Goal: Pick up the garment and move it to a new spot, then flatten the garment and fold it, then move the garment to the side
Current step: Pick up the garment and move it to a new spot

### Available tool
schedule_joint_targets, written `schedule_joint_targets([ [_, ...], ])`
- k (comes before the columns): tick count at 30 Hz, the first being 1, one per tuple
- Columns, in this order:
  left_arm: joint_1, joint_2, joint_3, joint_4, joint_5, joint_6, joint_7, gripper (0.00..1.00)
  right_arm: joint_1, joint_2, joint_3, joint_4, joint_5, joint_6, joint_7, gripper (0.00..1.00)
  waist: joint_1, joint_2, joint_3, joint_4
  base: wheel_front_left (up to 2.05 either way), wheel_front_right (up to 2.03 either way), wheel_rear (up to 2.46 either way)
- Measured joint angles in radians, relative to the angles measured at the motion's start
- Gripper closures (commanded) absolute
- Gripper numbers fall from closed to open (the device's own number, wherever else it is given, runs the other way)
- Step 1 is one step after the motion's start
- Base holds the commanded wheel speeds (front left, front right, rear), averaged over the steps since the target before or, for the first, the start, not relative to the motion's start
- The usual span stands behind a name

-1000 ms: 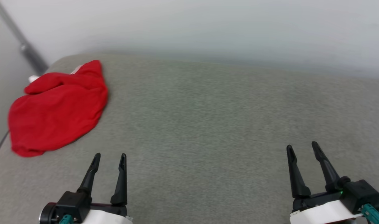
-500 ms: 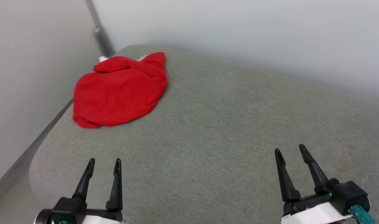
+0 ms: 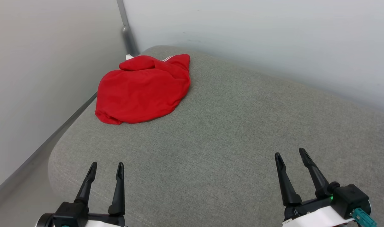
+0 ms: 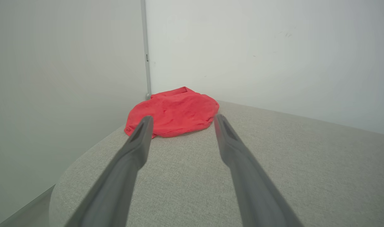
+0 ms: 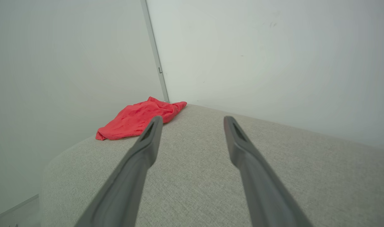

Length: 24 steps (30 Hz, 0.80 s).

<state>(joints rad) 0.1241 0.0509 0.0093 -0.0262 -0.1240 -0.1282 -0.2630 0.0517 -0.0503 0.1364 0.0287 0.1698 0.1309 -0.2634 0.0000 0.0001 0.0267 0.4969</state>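
Garment, a crumpled red jersey shirt with white-striped trim (image 3: 143, 94), lies unmoved at the far left corner of the grey upholstered cushion (image 3: 229, 126), but the head has turned to centre it, likely lining up the pickup, with left claw (image 3: 106, 164) and right claw (image 3: 289, 151) wide open and empty.
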Motion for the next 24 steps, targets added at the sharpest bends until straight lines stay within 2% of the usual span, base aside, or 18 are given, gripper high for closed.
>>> schedule_joint_targets([
  [10,0.000,0.000,0.010,-0.004,-0.003,0.000,0.000,0.00,0.000,0.000,0.002,0.000,0.005,0.000,0.000,0.00,0.0000,0.0000,0.005,-0.015,0.00,0.00,0.00],
  [12,-0.003,0.000,0.036,-0.001,-0.031,0.000,0.000,0.00,-0.001,0.000,0.001,-0.005,-0.002,0.000,0.000,0.00,0.0000,0.0000,0.014,-0.024,0.00,0.00,0.00],
  [17,-0.049,0.003,0.059,0.001,-0.018,-0.001,0.000,0.00,-0.008,0.000,-0.008,-0.013,-0.022,0.000,0.000,0.00,0.0000,0.0000,0.051,-0.040,0.00,0.00,0.00],
  [20,-0.097,0.052,0.026,0.049,-0.046,-0.001,0.000,0.00,-0.022,0.000,-0.014,-0.019,-0.050,0.000,0.000,0.00,0.0001,0.0000,0.086,-0.052,0.00,0.00,0.00],
  [24,-0.232,0.179,0.001,0.152,-0.120,-0.003,0.000,0.00,-0.044,-0.010,-0.026,-0.043,-0.133,0.000,0.000,0.00,0.0001,0.0000,0.162,-0.072,0.00,0.00,0.00],
])
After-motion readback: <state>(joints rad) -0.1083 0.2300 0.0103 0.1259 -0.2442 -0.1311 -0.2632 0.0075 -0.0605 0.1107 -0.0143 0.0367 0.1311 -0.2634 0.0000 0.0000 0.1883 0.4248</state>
